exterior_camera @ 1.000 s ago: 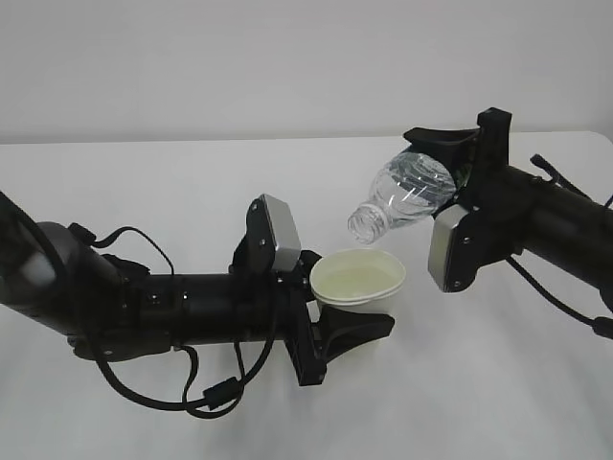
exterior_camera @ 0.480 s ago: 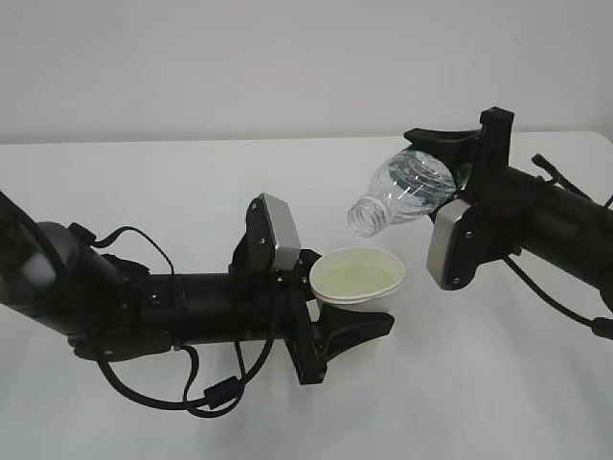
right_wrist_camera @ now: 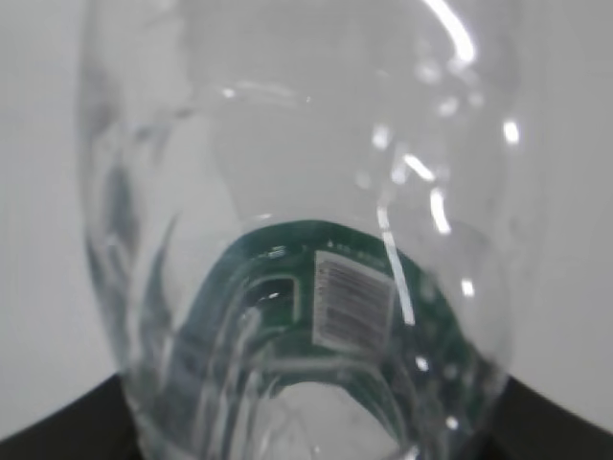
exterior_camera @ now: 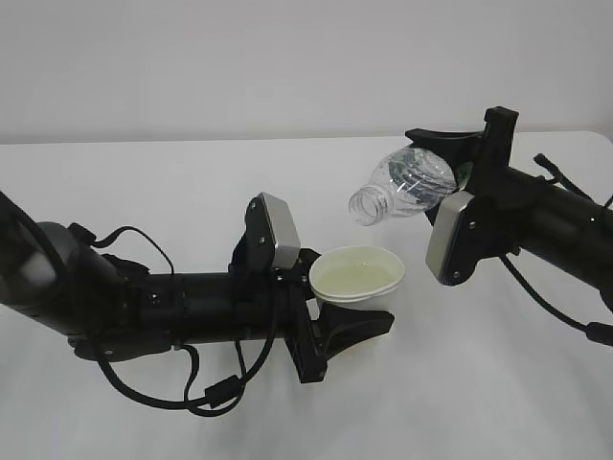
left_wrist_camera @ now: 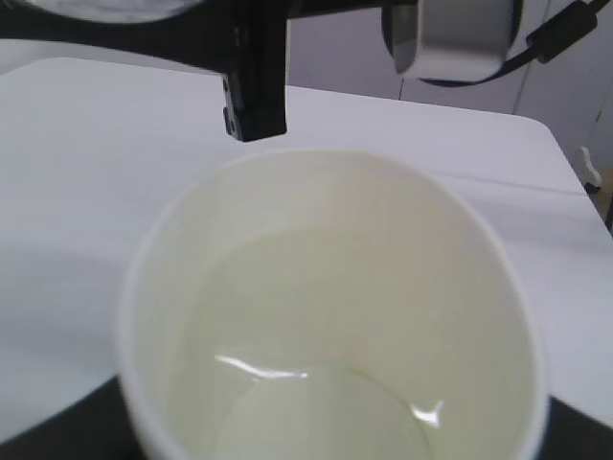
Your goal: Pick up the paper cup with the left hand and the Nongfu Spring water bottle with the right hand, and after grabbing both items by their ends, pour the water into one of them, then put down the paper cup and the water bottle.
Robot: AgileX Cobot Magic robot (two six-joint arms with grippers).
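We see the left black two-finger tool (exterior_camera: 335, 316) pinching the small white tapered paper cup (exterior_camera: 357, 276) upright above the white bench (exterior_camera: 192, 182). Up and to the right of the cup, the right black tool (exterior_camera: 450, 158) clamps the base end of the clear ribbed plastic bottle (exterior_camera: 402, 187), tilted with its capless neck toward the cup. Our left wrist view shows clear water (left_wrist_camera: 326, 402) pooled in the cup's cream inside. Only our right wrist view shows the bottle's dark green label with its barcode (right_wrist_camera: 352, 299).
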